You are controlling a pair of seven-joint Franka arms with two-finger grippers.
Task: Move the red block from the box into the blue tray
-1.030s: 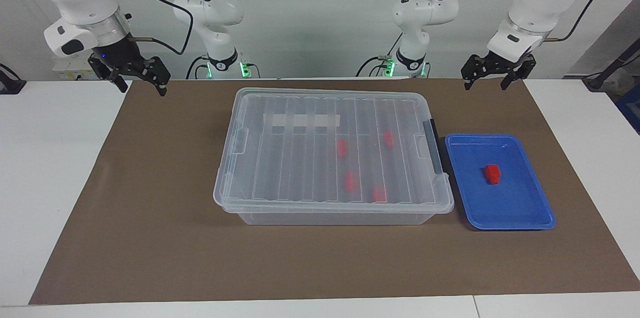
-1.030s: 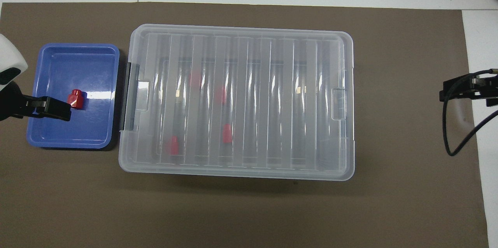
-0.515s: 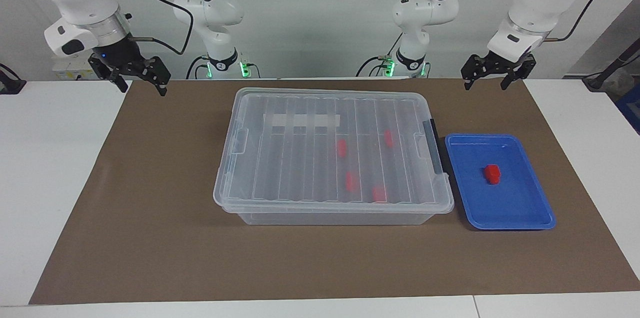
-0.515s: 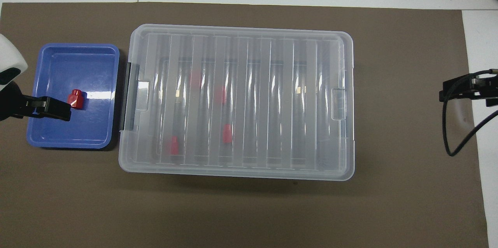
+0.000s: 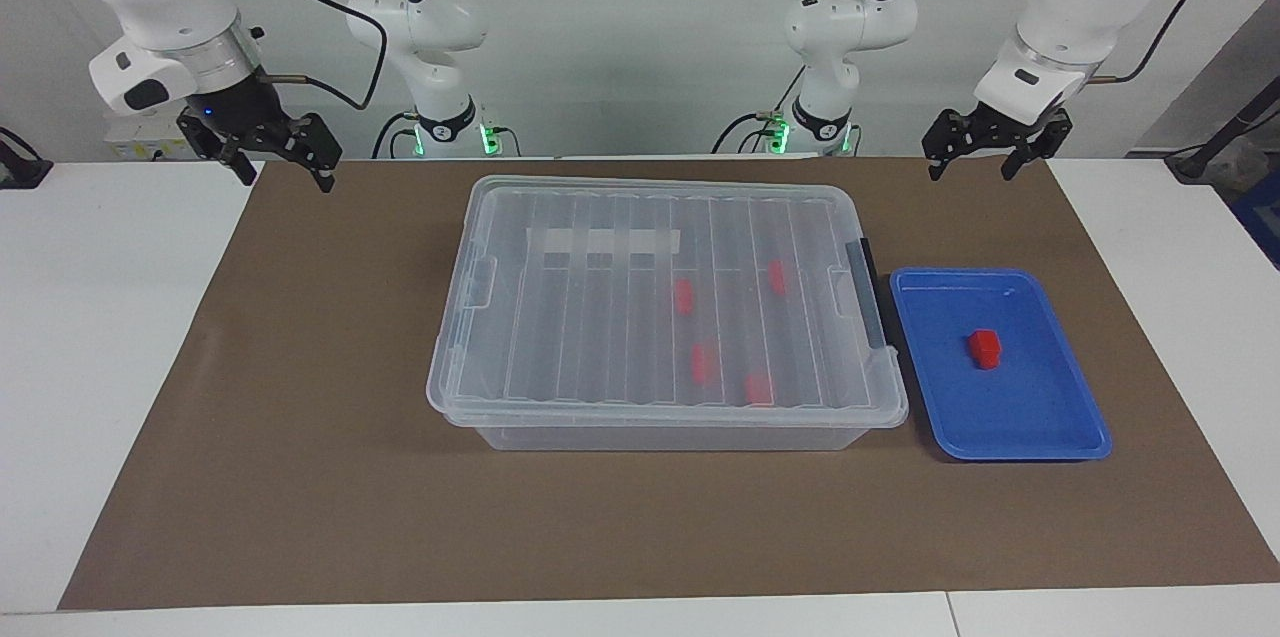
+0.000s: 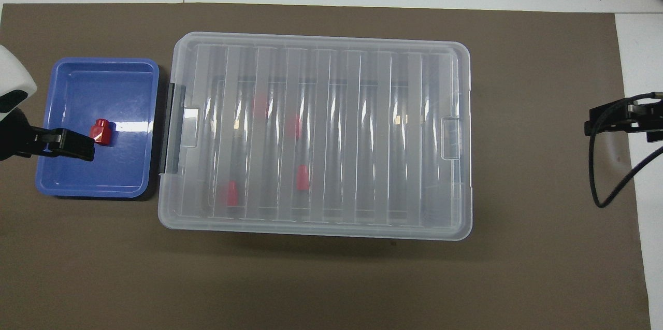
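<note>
The clear box stands on the middle of the mat with its ribbed lid shut; it also shows in the overhead view. Several red blocks lie inside it, seen through the lid. One red block lies in the blue tray, which stands beside the box's black clip toward the left arm's end. The block and tray also show from overhead. My left gripper hangs open and empty, high over the tray's edge. My right gripper hangs open and empty over the mat at its own end.
A brown mat covers most of the white table. From overhead the left gripper overlaps the tray's edge, and the right gripper sits by the mat's edge with a black cable looping below it.
</note>
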